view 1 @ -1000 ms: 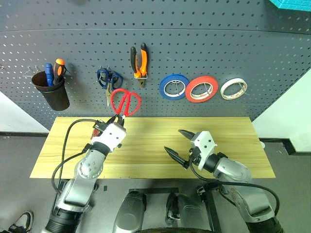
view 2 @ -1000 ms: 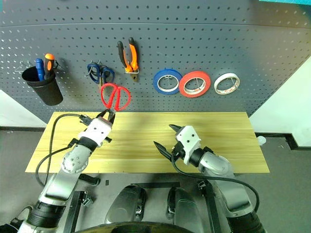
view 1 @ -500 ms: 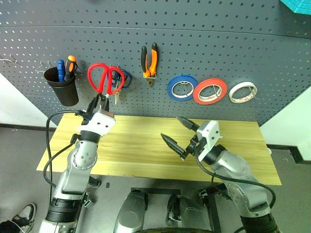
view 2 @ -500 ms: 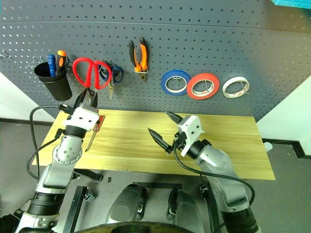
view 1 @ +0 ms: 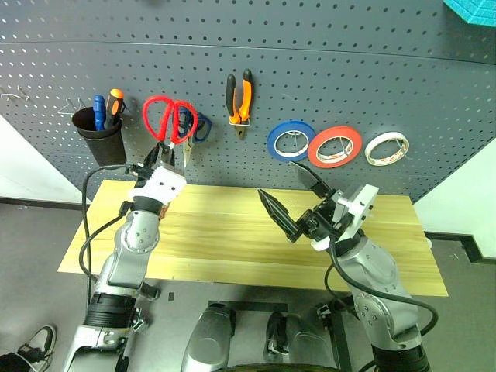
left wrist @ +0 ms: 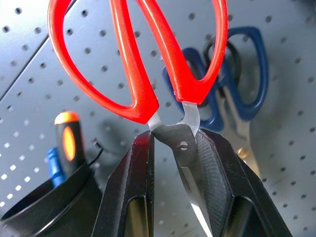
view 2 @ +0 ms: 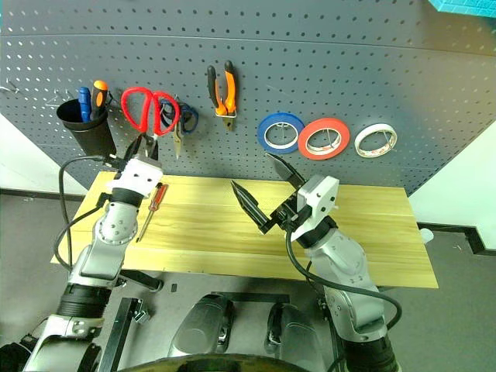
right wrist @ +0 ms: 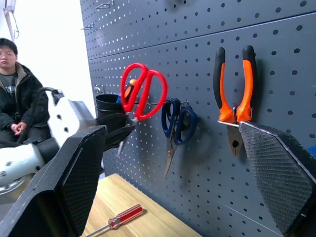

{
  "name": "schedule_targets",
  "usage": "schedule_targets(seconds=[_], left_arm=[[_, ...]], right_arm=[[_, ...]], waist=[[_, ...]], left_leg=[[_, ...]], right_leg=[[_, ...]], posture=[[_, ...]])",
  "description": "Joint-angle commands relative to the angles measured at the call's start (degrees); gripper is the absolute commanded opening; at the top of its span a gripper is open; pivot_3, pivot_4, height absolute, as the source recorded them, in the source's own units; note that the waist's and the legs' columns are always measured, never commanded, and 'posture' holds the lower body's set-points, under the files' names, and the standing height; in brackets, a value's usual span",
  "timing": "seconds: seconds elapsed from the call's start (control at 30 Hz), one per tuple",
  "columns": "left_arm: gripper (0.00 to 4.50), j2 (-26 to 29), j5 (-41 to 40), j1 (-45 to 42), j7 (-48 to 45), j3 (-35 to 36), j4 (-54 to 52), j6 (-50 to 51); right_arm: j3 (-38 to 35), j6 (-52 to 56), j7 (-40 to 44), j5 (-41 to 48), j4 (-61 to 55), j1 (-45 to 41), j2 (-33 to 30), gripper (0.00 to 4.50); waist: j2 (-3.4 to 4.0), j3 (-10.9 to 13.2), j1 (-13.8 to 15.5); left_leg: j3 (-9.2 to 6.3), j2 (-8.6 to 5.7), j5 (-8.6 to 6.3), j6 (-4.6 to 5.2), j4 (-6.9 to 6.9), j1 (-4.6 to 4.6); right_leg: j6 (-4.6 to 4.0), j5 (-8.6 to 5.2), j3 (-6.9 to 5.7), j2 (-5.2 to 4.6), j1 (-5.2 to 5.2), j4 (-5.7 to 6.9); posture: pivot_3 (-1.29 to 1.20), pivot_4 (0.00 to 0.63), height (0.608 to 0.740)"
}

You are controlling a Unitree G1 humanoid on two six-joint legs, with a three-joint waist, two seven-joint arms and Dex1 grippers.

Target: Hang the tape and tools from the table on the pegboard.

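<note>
Presently, step: hanging the scissors.
Left gripper: clamped on the blades, red loops up against the pegboard.
Right gripper: wide, empty.
Next (my judgement): thread a loop over a hook.
Screwdriver: on the table.

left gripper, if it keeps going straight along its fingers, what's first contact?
Likely the pegboard. The left gripper is shut on the red scissors, handles leading, so the handles would touch first, beside the blue scissors hanging there. How far off the board is remains unclear.
</note>
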Motion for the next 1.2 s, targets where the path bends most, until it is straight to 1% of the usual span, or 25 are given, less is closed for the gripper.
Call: schedule_targets(seconds=[0.03, 0.17, 0.5, 0.97, 1.2], left_arm=[[0.94, -0.6, -1.1, -0.8, -0.6, -0.1, 0.3, -1.4], [0.92, -1.4, -1.6, 0.1, -1.7, -1.4, 0.0, -3.0], [0.90, -2.0, -2.1, 0.8, -2.6, -0.3, -0.4, -4.0], [0.90, -2.0, -1.7, -4.9, -1.2, -0.1, 8.9, -4.1], [0.90, -1.8, -1.6, -5.9, -0.7, -0.4, 11.8, -4.9]], right_arm=[[-0.4, -1.6, 0.0, 0.1, -0.9, -0.3, -0.1, 4.50], [-0.6, -1.7, -0.1, 0.0, -0.6, -0.4, -0.2, 4.50], [-0.5, -1.9, 0.5, -0.3, 0.1, 0.6, -0.8, 4.50], [-0.2, -1.2, 0.4, -0.5, -0.6, 1.2, -1.3, 4.50], [-0.2, -1.0, 0.2, -0.6, -0.9, 1.6, -1.7, 4.50]], waist=[[-0.05, -0.1, -0.1], [-0.06, -0.1, 0.0], [-0.06, -0.4, 0.0], [-0.14, -0.6, 0.0], [-0.15, -0.7, 0.0]], left_leg=[[0.01, 0.00, 0.00, 0.00, 0.00, 0.00], [0.00, 0.00, 0.00, 0.00, 0.09, 0.00], [-0.01, 0.04, 0.00, 0.00, 0.51, 0.02], [0.00, 0.03, 0.00, 0.00, 0.55, 0.01], [0.01, 0.03, 0.00, 0.00, 0.55, 0.01]], right_leg=[[0.00, 0.00, 0.00, 0.00, 0.00, 0.01], [-0.01, 0.00, 0.00, 0.01, -0.01, 0.11], [-0.01, -0.01, 0.00, -0.03, 0.01, 0.51], [-0.01, -0.01, 0.00, 0.00, 0.00, 0.52], [-0.02, -0.01, 0.00, 0.00, 0.00, 0.53]], posture=[[0.33, 0.101, 0.677], [0.33, 0.101, 0.677], [0.33, 0.100, 0.677], [0.32, 0.104, 0.677], [0.31, 0.106, 0.677]])
